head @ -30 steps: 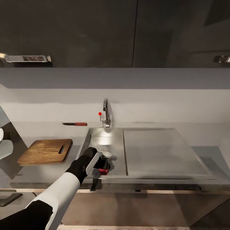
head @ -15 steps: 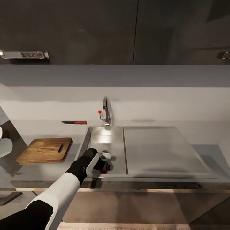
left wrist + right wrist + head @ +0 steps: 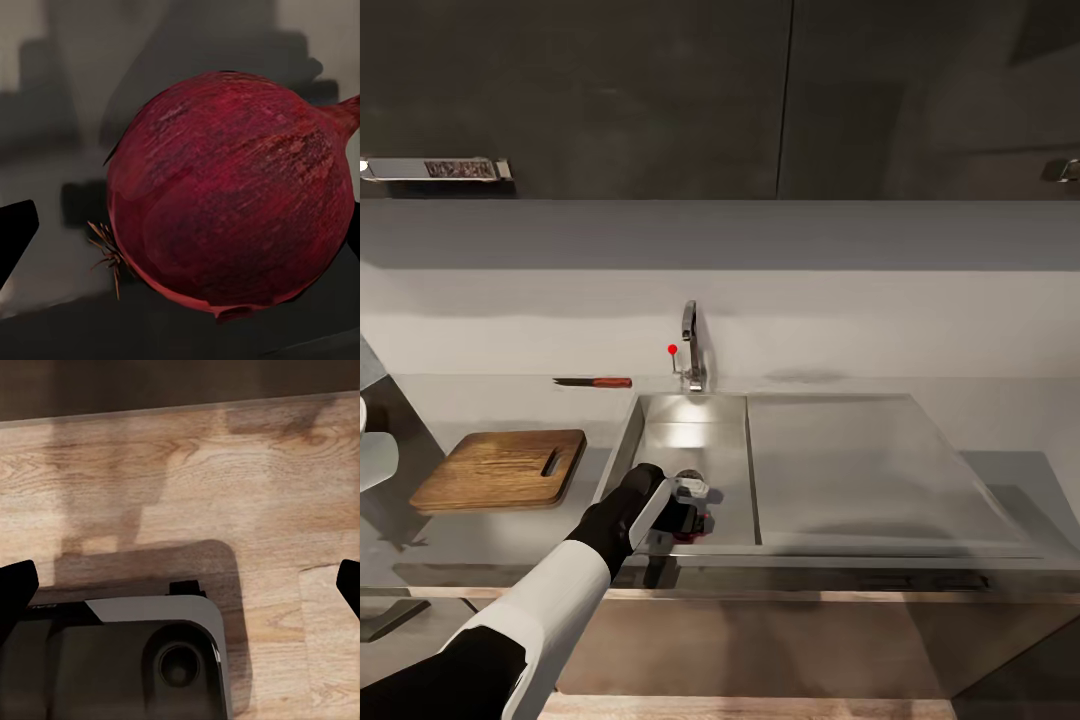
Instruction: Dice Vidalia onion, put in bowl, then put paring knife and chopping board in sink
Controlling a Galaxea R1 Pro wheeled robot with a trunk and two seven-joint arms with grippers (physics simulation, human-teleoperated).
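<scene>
The left gripper (image 3: 688, 512) is reaching into the sink (image 3: 660, 436) at its near edge, jaws spread wide either side of one red onion (image 3: 229, 187), not clamping it. The onion is likely firm, round, slick-skinned; gripping across its widest part seems safest. One chopping board (image 3: 500, 470) and one paring knife (image 3: 593, 382) are lying on the tabletop. Right jaws are standing open, empty.

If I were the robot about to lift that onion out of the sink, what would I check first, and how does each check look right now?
1. Onion between the left gripper's fingers: ok, it sits right of centre in the left wrist view.
2. Fingers closed on the onion: no, they are spread wide.
3. Tap away from the lift path: ok, it stands at the back of the sink.
4. Chopping board free to receive it: ok.
5. Knife off the board: ok, near the wall.
</scene>
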